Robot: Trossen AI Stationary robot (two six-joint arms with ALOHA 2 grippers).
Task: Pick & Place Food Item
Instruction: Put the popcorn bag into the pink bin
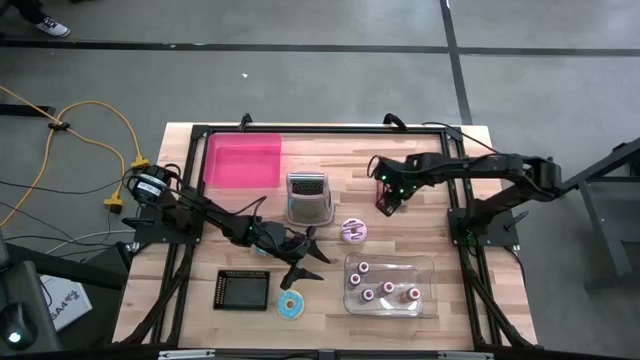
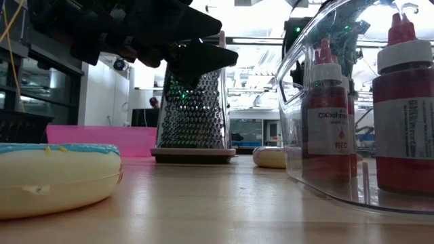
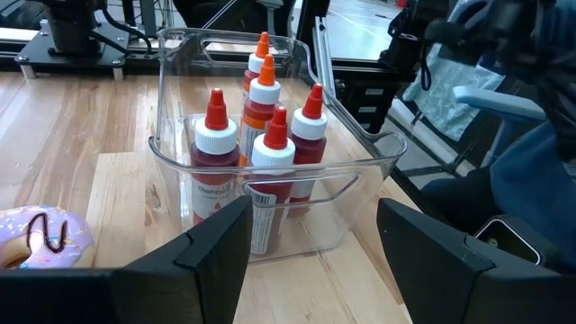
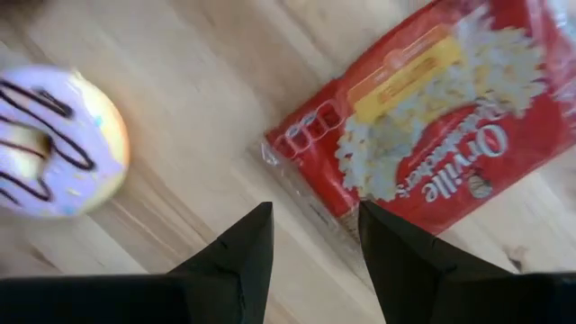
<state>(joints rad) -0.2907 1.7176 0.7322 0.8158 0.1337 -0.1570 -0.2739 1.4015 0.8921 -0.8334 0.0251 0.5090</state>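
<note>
A red popcorn bag (image 4: 432,135) lies flat on the wooden table, right of the metal grater (image 1: 308,197). My right gripper (image 4: 315,238) hangs open just over the bag's near edge, fingers pointing down; in the high view the gripper (image 1: 388,199) hides most of the bag (image 1: 381,209). A purple-iced donut (image 4: 49,144) lies close by (image 1: 354,231). My left gripper (image 1: 310,258) is open, above the table between the grater and the blue-iced donut (image 1: 291,305), and it faces the clear bin (image 3: 270,153).
A clear bin of red sauce bottles (image 1: 390,285) stands at the near right. A pink tray (image 1: 243,160) lies at the far left and a black square item (image 1: 243,290) at the near left. The black frame rails (image 1: 190,180) run along the table's edges.
</note>
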